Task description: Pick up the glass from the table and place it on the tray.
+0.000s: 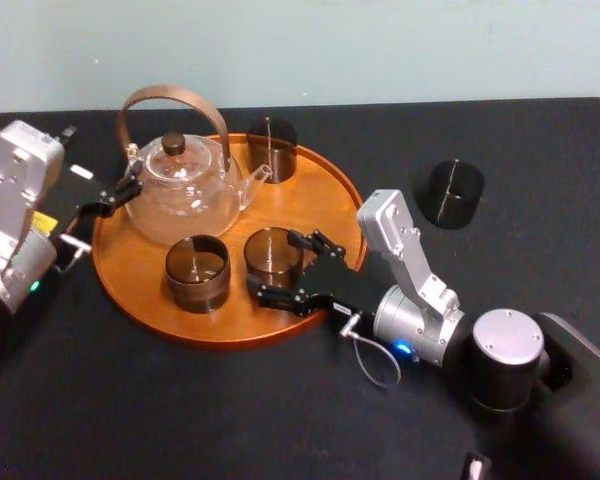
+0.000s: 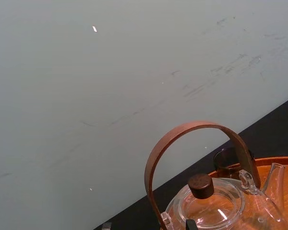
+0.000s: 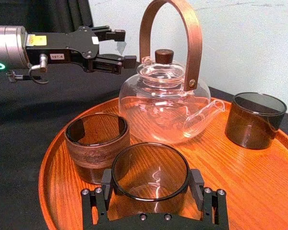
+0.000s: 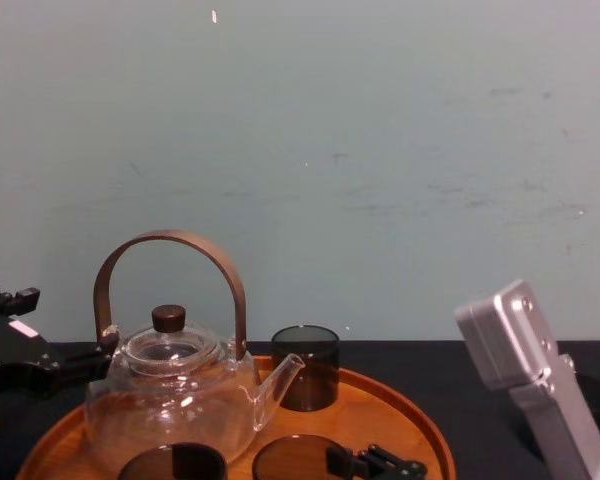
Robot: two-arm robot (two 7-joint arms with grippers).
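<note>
The right gripper [image 1: 285, 268] has its jaws spread to the width of a glass [image 1: 273, 255], with one pad [image 3: 105, 184] against the wall on each side. The glass stands upright on the tray [image 1: 315, 200], near the front rim. I cannot tell whether the pads press.

The left gripper [image 3: 128, 47] has its jaws fully open and holds nothing. It sits at the tray's left edge, just beside the base of the teapot's handle [image 1: 172, 97].

The tray lies on the black table [image 1: 280, 420], left of centre. The glass teapot [image 1: 185, 195] stands at the back left of the tray, its spout pointing right. A second glass [image 1: 197, 272], with a brown band, stands just left of the one between the right gripper's jaws and apart from it. A third, dark glass [image 1: 272, 148] stands at the tray's back rim beside the spout. A fourth dark glass [image 1: 452, 193] stands on the table, well to the right of the tray. A pale blue-green wall [image 4: 380, 150] rises behind the table.

The right arm comes in from the lower right. Its wrist is low over the table and its fingers reach leftward across the tray's front right rim. The left arm stands at the table's left edge, its gripper level and pointing right towards the teapot.
</note>
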